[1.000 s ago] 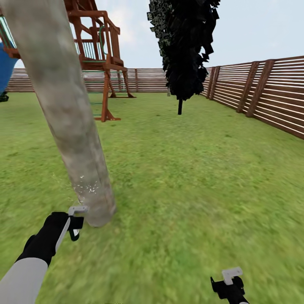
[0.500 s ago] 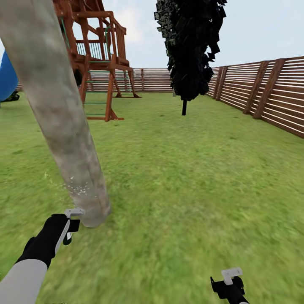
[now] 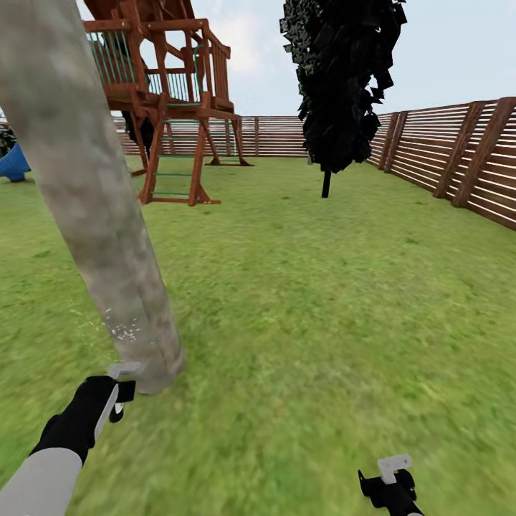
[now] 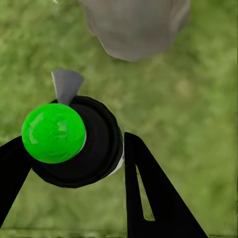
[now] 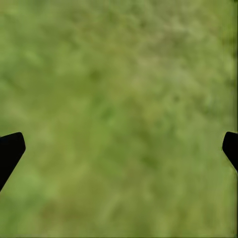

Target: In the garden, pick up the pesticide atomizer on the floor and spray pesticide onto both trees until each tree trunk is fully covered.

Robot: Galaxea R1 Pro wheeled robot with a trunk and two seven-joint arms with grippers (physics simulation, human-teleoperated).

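While left tool [image 3: 123, 390] grips atomizer [image 4: 74, 141] beside trunk [image 3: 100, 215], grass [image 3: 322, 322] open rightward.

A fenced back garden: grass lawn [image 3: 322, 287], slatted wooden fence [image 3: 444, 154], wooden play tower [image 3: 168, 100].

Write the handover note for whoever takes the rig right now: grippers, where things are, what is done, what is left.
Left gripper: shut on the pesticide atomizer, a black bottle whose top reads green in the left wrist view, held close to the base of the near tree trunk.
Right gripper: open, nothing between its fingers, hanging over the grass.
Done: atomizer is picked up; whitish specks sit low on this trunk.
Left: the trunk above the specks looks bare, so coverage is likely unfinished. The second tree is still to be sprayed.
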